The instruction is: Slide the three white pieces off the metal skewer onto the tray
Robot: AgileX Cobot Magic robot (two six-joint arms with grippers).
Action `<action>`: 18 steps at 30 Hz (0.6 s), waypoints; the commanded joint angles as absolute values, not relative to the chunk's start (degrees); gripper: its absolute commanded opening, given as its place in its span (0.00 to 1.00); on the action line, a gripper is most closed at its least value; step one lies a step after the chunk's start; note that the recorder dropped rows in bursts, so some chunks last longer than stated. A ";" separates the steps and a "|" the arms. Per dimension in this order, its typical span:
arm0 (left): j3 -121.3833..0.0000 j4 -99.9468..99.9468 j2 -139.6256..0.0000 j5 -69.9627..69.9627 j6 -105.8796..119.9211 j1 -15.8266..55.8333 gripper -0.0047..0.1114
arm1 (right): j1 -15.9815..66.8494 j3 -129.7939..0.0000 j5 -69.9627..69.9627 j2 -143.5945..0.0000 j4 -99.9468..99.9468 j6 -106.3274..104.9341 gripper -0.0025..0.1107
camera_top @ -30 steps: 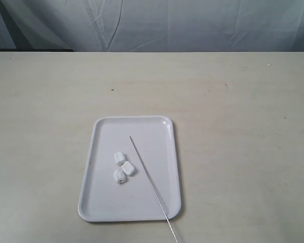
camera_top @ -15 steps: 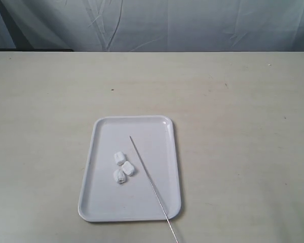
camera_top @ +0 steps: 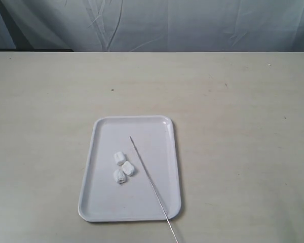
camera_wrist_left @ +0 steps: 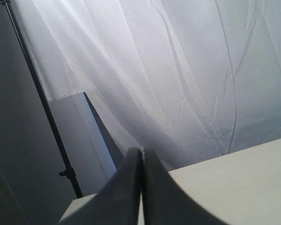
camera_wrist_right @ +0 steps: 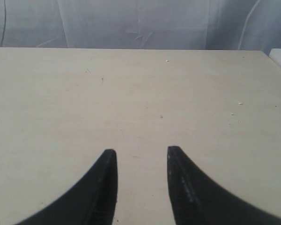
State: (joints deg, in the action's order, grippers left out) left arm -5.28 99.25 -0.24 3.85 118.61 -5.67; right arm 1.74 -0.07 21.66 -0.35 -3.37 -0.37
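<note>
Got the left gripper [camera_wrist_left: 141,157] clenched tight, both sides pressed flat together, nothing pinched between. Only curtain [camera_wrist_left: 178,70] and a strip of table [camera_wrist_left: 243,183] behind it. Got the right gripper [camera_wrist_right: 141,152] spread apart, released, holding nothing, hanging over bare table.

Found the tray [camera_top: 99,202] down at 6 o'clock on the table. Counted all three pieces [camera_top: 123,168] off the skewer [camera_top: 149,179], bunched loose on the tray around 9 o'clock from its middle. Spotted the skewer lying flat just at 3 o'clock of them, not touching, tip toward the tray's 12 o'clock rim, other end poking past the rim at 5 o'clock onto the table.
</note>
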 commanded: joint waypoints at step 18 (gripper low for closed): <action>-4.39 -1.91 0.00 18.02 2.55 -5.63 0.04 | 1.33 0.00 21.03 0.00 -4.02 -1.49 0.33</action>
